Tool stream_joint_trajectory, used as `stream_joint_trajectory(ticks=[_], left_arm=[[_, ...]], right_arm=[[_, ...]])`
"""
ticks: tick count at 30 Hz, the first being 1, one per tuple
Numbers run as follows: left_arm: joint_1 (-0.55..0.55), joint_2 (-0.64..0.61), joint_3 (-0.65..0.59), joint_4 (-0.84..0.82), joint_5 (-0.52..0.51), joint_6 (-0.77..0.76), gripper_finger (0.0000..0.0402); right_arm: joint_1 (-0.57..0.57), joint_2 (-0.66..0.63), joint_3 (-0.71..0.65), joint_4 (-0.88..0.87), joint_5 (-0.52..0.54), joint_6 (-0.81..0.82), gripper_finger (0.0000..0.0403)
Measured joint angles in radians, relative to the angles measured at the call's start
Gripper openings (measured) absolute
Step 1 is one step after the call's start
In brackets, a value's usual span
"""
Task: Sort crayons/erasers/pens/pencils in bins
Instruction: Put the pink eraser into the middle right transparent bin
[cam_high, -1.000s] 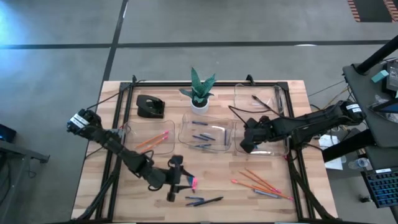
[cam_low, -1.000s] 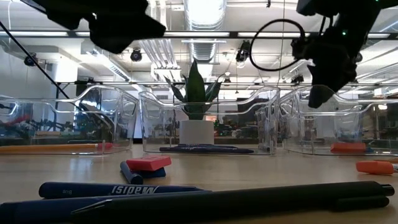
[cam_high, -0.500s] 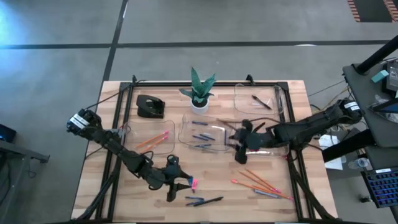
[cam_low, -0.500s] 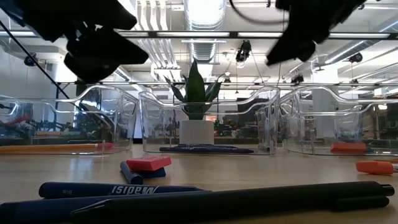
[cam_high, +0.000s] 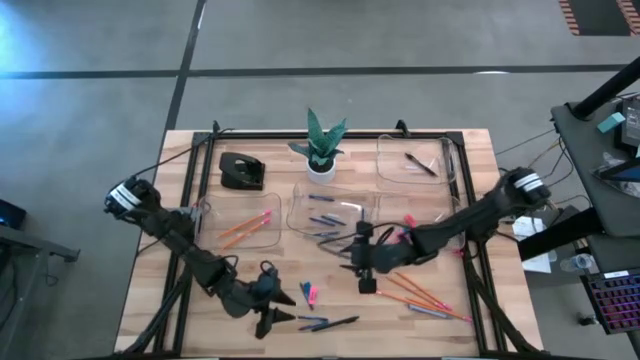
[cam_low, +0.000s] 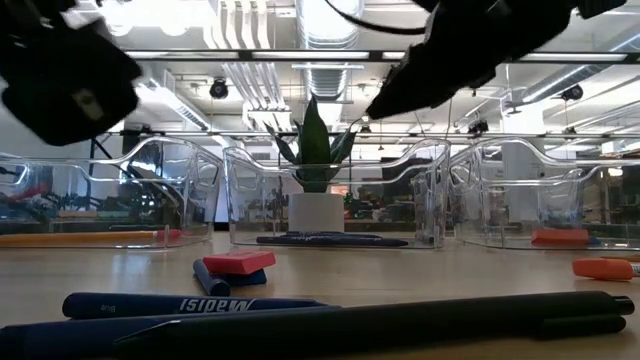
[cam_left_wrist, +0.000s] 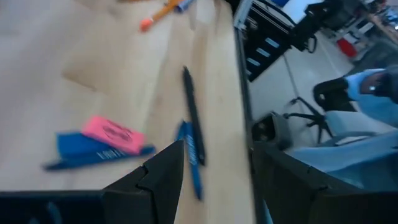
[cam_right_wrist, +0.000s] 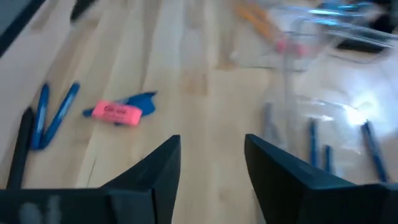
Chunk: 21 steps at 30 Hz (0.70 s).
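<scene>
My left gripper (cam_high: 272, 318) hovers open and empty near the table's front edge, just left of a black pen (cam_left_wrist: 193, 115) and two dark blue pens (cam_left_wrist: 193, 155). A pink eraser (cam_high: 311, 294) lies on a blue crayon (cam_left_wrist: 78, 144) on the table. My right gripper (cam_high: 361, 274) hovers open and empty over the table's middle, between the crayon bin (cam_high: 330, 215) and the loose orange pencils (cam_high: 415, 292). The eraser also shows in the right wrist view (cam_right_wrist: 117, 112).
A left bin (cam_high: 240, 226) holds orange pencils, a right bin (cam_high: 440, 238) holds an eraser, and a far right bin (cam_high: 415, 160) holds a pen. A potted plant (cam_high: 321, 150) and a black desk object (cam_high: 241, 172) stand at the back.
My right gripper has gone from over the right bin toward the table's left and near edge, out over the open table. My left gripper has gone toward the near edge, away from the pink eraser, which has not moved.
</scene>
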Motion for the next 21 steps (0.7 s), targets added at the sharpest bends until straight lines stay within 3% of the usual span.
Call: stream_joint_trajectory(ticks=[9, 13, 17, 21], left_arm=[[-0.107, 0.000, 0.001, 0.000, -0.018, -0.125, 0.0178], [-0.131, 0.000, 0.001, 0.009, -0.037, -0.126, 0.0178], [-0.155, 0.000, 0.003, 0.009, -0.040, -0.146, 0.0178], [-0.190, 0.000, 0.003, 0.009, -0.042, -0.189, 0.0178]], right_arm=[[0.002, 0.205, 0.223, -0.189, -0.163, -0.296, 0.0184], [0.002, 0.295, 0.317, -0.194, -0.196, -0.425, 0.0176], [0.001, 0.384, 0.400, -0.194, -0.347, -0.534, 0.0171], [0.003, 0.455, 0.467, -0.195, -0.405, -0.625, 0.0166]])
